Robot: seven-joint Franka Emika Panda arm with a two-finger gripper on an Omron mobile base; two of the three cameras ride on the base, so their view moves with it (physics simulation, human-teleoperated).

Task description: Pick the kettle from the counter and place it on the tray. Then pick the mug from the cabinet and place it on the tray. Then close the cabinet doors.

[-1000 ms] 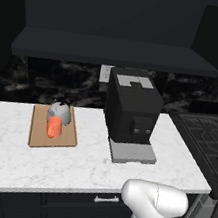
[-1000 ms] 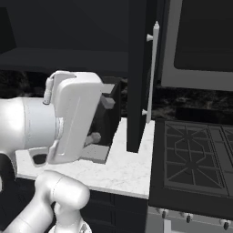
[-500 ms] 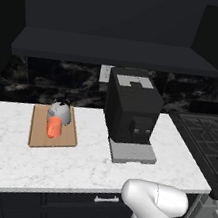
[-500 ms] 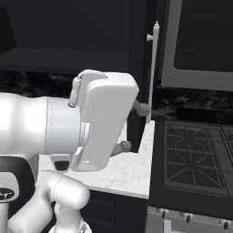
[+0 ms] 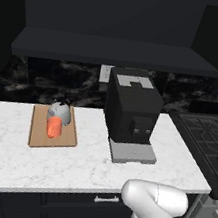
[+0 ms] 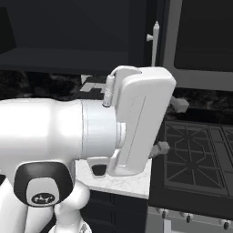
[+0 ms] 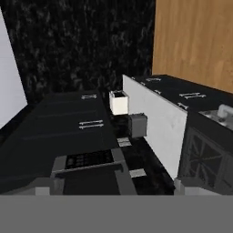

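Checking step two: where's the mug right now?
Left base view: the mug sits on the tray, just in front of the kettle, left of the coffee machine.

A big black coffee machine (image 5: 131, 107) stands on the bench, on its own grey base plate (image 5: 133, 152). To its right is a dark stove (image 5: 206, 143) with black grates. Behind the machine a small white wall outlet (image 5: 106, 73) sits on the black speckled backsplash (image 5: 55, 79).
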